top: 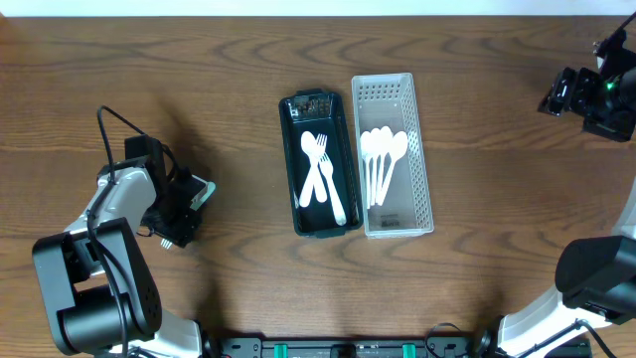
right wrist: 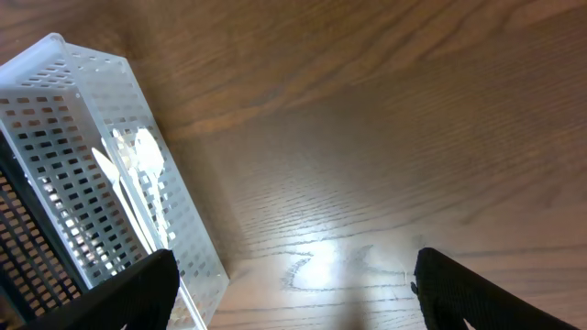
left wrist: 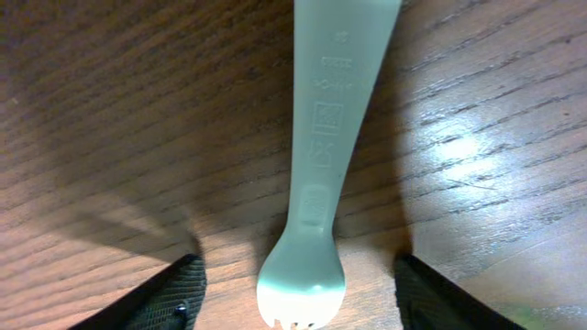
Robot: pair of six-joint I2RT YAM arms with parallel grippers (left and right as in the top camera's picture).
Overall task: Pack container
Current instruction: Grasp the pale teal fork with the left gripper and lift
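Overhead: the left gripper (top: 186, 209) sits low over the table, well left of the black tray (top: 286, 169), which holds white forks (top: 320, 174). The perforated basket (top: 425, 179) of spoons (top: 383, 149) stands just right of the tray. The right gripper (top: 574, 94) hangs far right of the tray.

Left wrist: a loose plastic fork (left wrist: 323, 156) lies flat on the wood between the spread fingers (left wrist: 174, 293), which do not touch it. Its long axis runs straight away from the camera, tines nearest. It is probably light, thin, stiff and slick, so pinching the narrow neck by its edges looks best.

Right wrist: the fingers (right wrist: 477, 293) are spread and empty.
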